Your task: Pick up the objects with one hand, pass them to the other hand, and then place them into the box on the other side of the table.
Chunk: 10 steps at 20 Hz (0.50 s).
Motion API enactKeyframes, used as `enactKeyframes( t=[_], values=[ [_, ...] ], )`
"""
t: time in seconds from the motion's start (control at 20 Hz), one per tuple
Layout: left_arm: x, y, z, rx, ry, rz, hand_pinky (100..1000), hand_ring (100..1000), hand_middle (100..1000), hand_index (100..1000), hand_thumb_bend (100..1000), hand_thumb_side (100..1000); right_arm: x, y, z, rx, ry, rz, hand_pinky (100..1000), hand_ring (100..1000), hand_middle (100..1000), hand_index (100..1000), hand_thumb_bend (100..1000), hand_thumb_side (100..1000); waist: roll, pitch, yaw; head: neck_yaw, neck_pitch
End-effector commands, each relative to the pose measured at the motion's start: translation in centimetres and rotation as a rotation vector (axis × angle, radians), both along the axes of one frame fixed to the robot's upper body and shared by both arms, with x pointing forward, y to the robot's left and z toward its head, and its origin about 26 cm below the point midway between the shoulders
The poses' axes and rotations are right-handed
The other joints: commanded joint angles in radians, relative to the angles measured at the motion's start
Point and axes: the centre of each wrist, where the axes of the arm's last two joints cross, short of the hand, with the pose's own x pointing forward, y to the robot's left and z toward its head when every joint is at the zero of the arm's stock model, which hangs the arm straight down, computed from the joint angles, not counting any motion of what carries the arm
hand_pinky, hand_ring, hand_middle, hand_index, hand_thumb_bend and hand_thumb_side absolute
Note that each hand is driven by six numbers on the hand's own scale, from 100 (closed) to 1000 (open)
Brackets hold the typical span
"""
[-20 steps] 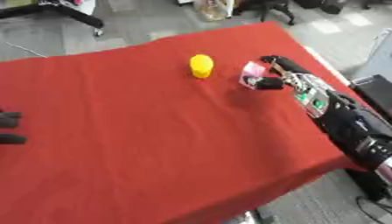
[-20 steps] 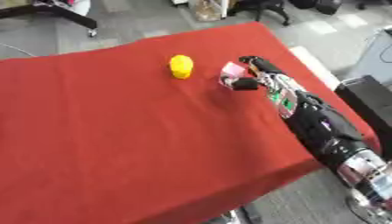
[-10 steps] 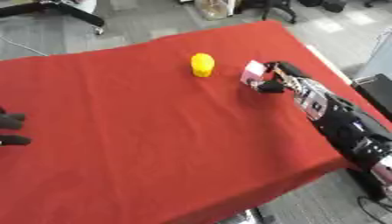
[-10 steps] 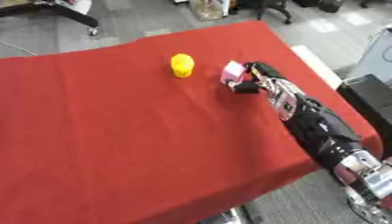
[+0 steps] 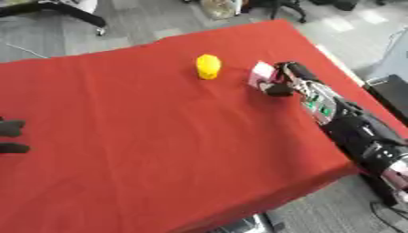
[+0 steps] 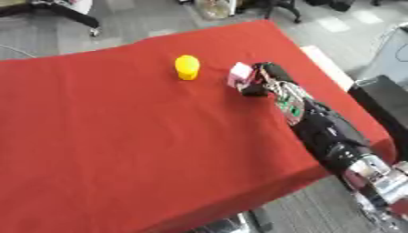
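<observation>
Lighting: bright, even, diffuse; its direction is hard to tell, probably overhead. Red tabletop: evenly lit, no glare; colour flat and saturated. Shadows: faint, short, soft-edged, close under the yellow object and the right hand. Sharpness: soft throughout both views; outlines smeared, fine detail on the arm lost. Pink-and-white object: edges blurred, surface unreadable. Left hand: a dark blurred shape at the left edge. Floor at the top: pale grey, washed out. Tabletop lies askew in frame.
</observation>
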Motion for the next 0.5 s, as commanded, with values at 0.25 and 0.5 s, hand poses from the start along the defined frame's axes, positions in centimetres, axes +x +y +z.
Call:
enactKeyframes(
  t=[0.25, 0.5],
  values=[
    [-0.2, 0.0, 0.7, 0.021, -0.010, 0.033, 751, 885, 713, 840, 100, 801, -0.2, 3.0, 4.4, 0.021, -0.233, 0.142, 817, 331, 520, 341, 100, 338, -0.002, -0.009, -0.004, 0.004, -0.002],
    [-0.2, 0.1, 0.4, 0.057, 0.023, 0.119, 749, 890, 716, 837, 100, 814, -2.4, 10.1, 8.8, 0.125, -0.451, 0.395, 804, 334, 507, 327, 100, 271, 0.000, -0.012, -0.014, 0.058, -0.002]
  ],
)
